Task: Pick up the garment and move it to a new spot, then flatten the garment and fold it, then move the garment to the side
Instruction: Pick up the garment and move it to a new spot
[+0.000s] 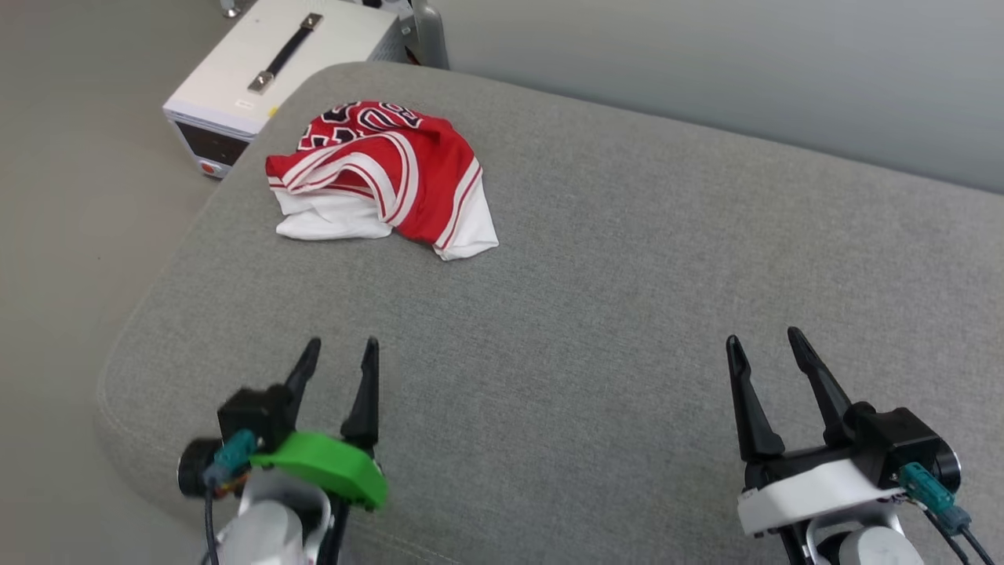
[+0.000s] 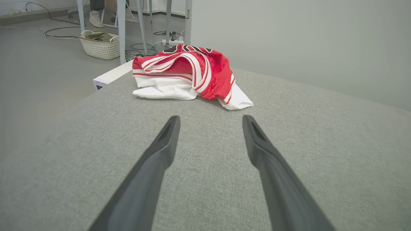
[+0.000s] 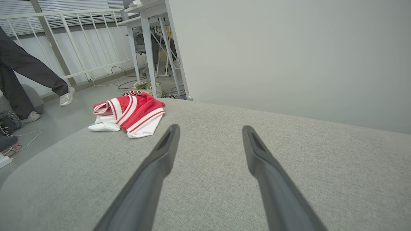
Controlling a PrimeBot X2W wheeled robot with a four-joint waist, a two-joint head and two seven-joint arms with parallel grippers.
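Garment [image 1: 392, 169] crumpled, lettering [image 1: 369, 118] unreadable; left gripper [image 1: 343, 345], right gripper [image 1: 764, 337] spread wide, empty.

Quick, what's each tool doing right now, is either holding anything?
Left tool: open, holding nothing, well short of the garment.
Right tool: open, holding nothing.

left gripper [image 1: 341, 345]: fingers spread, holding nothing | right gripper [image 1: 765, 337]: fingers spread, holding nothing
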